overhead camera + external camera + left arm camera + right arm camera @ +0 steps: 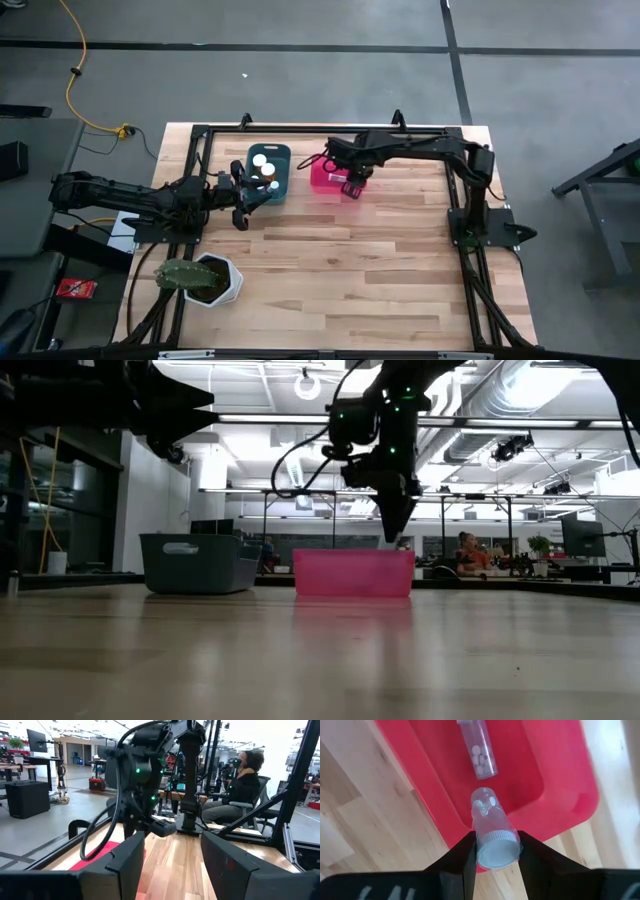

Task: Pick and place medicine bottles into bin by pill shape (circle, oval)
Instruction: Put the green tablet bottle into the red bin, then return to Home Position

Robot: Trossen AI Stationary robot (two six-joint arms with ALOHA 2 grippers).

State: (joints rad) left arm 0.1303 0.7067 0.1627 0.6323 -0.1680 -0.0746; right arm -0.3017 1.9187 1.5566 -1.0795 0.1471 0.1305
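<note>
My right gripper (352,184) hangs over the red bin (330,176), shut on a small clear bottle (490,822) with a white cap and pale pills inside. A second clear bottle (477,747) lies on its side on the red bin's floor. The dark teal bin (280,152) stands left of the red one and holds three bottles with white caps (262,164), one of them amber. My left gripper (240,196) is open and empty above the teal bin. In the low view my right gripper (397,532) points down above the red bin (353,573). My right gripper pinches the clear bottle between its two fingers at its cap end (495,839). The fingers come from above, pointing down, and lie along the bottle. The bottle hangs clear, cap toward the wrist, its closed end pointing down over the red bin's floor.
A white hexagonal pot with a green plant (205,280) stands at the table's near left. A black frame (330,130) runs along the table's edges. Bare wood (350,270) lies in the middle and near part. In the left wrist view a person (240,790) sits beyond the table.
</note>
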